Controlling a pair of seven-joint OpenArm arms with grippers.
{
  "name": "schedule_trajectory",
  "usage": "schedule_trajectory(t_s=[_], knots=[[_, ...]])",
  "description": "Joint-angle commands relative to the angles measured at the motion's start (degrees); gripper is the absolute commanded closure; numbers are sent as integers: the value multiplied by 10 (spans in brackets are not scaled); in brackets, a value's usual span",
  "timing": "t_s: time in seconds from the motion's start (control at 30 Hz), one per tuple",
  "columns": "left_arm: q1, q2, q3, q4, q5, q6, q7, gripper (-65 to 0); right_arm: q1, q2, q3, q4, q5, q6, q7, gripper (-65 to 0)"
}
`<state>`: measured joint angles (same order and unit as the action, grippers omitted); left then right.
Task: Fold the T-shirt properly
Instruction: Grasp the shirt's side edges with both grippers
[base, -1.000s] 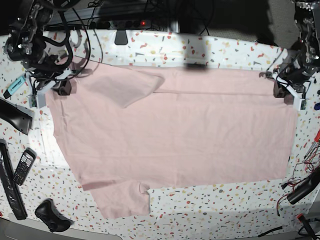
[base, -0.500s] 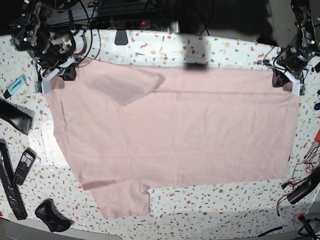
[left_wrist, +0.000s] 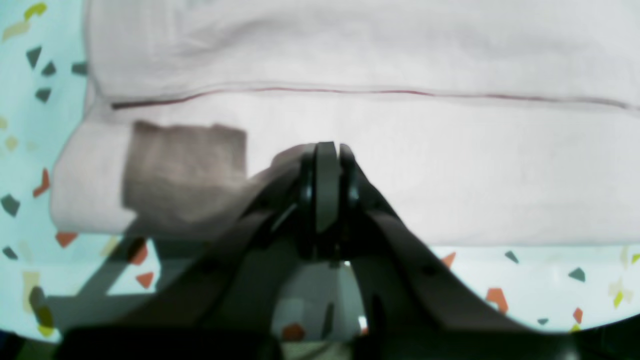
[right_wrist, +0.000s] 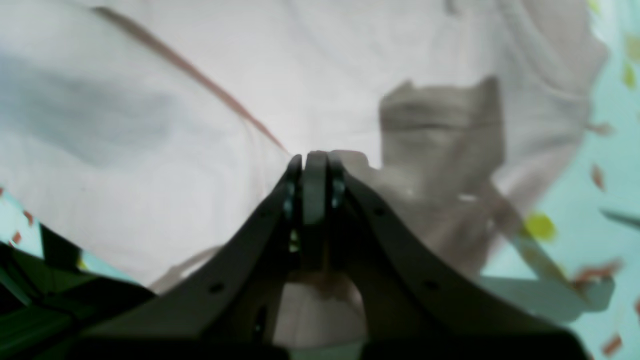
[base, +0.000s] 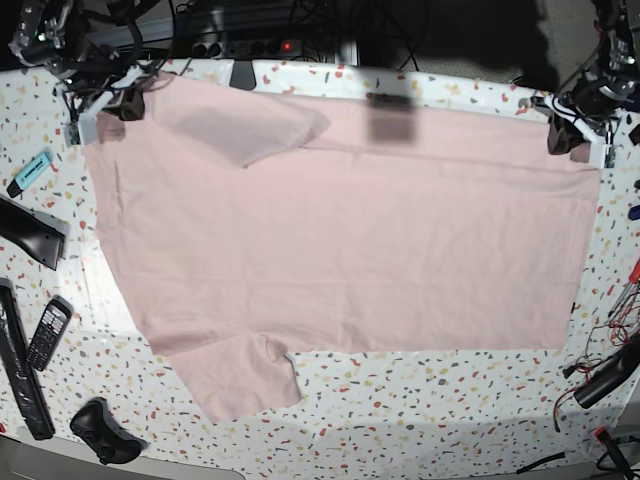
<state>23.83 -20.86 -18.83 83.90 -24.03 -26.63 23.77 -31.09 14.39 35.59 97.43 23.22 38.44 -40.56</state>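
The pale pink T-shirt (base: 340, 240) lies spread, plain side up, over most of the speckled table. One sleeve (base: 240, 125) is folded onto the body at the back left; the other (base: 240, 375) sticks out at the front. My right gripper (base: 125, 105) is shut on the T-shirt's back left corner, and the right wrist view shows its closed fingertips (right_wrist: 315, 157) pinching fabric (right_wrist: 150, 100). At the back right corner my left gripper (base: 563, 137) is also shut on the cloth, its tips (left_wrist: 327, 150) closed on the hemmed edge (left_wrist: 400, 50).
Along the table's left side lie a teal marker (base: 32, 170), a black wedge (base: 30, 232), a keypad phone (base: 47, 333) and a black controller (base: 103, 430). Cables and tools (base: 610, 370) crowd the right edge. A power strip (base: 250, 45) runs behind the table.
Both grippers have moved toward the back of the table, pulling the T-shirt's far edge with them. The whole shirt has slid back and lies flatter.
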Motion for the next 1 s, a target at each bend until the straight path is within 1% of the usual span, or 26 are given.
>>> schedule_trajectory(t_s=[0.0, 0.27, 0.33, 0.43, 0.63, 0.83, 0.97], knots=[[19, -6, 1, -2, 19, -3, 54, 0, -9, 7, 9, 11, -7, 2, -1, 0], [61, -11, 1, -2, 19, -7, 64, 0, -44, 5, 15, 16, -6, 2, -9, 0], [68, -11, 1, -2, 15, -15, 66, 0, -52, 5, 19, 16, -5, 2, -9, 0], [78, -10, 1, -2, 14, -28, 68, 0, -55, 5, 36, 18, -5, 2, -16, 0], [81, -11, 1, -1, 0, -28, 83, 0, -55, 5, 79, 50, -5, 2, -19, 0], [94, -11, 1, 10, -1, -42, 94, 0, -54, 6, 82, 81, -1, 2, -24, 0], [98, -12, 1, 48, -1, -43, 96, 0, -49, 11, 82, 94, 0, 1, -23, 0]])
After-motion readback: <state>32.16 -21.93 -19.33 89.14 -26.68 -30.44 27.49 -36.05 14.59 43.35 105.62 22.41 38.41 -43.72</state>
